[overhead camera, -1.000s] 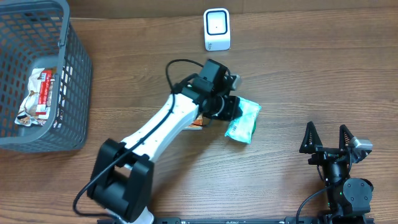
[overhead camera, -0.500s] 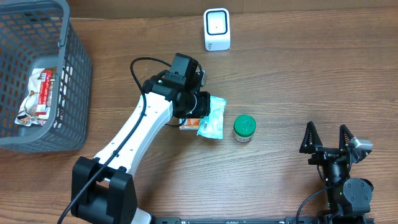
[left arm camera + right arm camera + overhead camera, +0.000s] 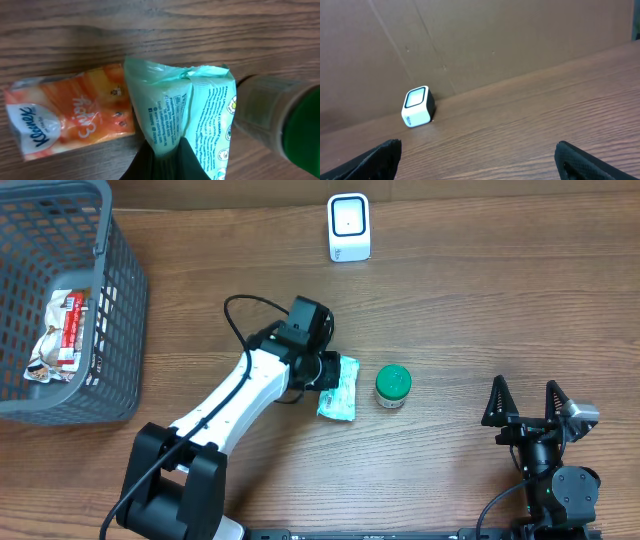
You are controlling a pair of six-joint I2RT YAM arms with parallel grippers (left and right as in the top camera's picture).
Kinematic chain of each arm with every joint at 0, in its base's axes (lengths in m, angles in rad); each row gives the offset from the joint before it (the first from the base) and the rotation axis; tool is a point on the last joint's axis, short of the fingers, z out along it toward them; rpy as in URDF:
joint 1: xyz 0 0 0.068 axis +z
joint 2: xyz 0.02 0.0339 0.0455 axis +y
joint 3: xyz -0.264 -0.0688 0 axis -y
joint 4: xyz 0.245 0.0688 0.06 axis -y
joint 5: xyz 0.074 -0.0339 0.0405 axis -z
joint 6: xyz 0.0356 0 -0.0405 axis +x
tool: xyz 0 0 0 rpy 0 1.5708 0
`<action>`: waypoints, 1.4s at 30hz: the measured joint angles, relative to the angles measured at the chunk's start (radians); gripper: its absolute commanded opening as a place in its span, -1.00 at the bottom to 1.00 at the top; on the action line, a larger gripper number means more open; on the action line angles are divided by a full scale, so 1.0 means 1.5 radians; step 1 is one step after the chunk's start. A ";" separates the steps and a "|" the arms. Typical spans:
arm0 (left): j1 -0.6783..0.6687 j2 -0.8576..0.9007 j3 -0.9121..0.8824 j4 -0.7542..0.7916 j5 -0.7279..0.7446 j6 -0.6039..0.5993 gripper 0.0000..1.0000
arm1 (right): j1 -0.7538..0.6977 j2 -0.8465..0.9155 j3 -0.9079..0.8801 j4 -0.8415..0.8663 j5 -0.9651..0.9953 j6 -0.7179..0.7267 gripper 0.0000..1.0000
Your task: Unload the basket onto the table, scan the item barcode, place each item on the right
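The left gripper (image 3: 164, 152) is closed on one thin edge of the green packet (image 3: 185, 115), pinching only a fold of its soft wrapper, and that is the main weakness: the film could slide out from between the fingers on the way to the scanner (image 3: 349, 227), which stands well apart at the far side of the table (image 3: 500, 300). The packet sits mid-table, between the orange tissue pack (image 3: 70, 120) on one side and the green-lidded jar (image 3: 392, 384) on the other, both just beside it. A careless swing or a low lift could drag the tissue pack along or knock the jar over and send it rolling. Whether the packet is already clear of the wood or resting on it is hard to judge from either view. The printed face in the wrist view shows small text, but no barcode can be made out. If the code lies on the hidden side or under the fingers, the scanner will read nothing unless the wrist turns. A packet hanging limp from one edge may also curl and hide the code. The right gripper (image 3: 525, 388) stands wide open and empty at the near edge, too far off to catch a drop.
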 measured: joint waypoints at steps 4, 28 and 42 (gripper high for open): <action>-0.003 0.000 -0.025 0.035 -0.001 -0.015 -0.89 | 0.000 0.000 0.000 0.000 0.000 0.000 1.00; 0.023 -0.003 0.096 -0.023 -0.017 -0.033 -0.49 | 0.000 0.000 0.000 0.000 0.000 0.000 1.00; 0.036 0.042 0.068 0.004 -0.241 -0.021 -0.91 | 0.000 0.000 0.000 0.000 0.000 0.001 1.00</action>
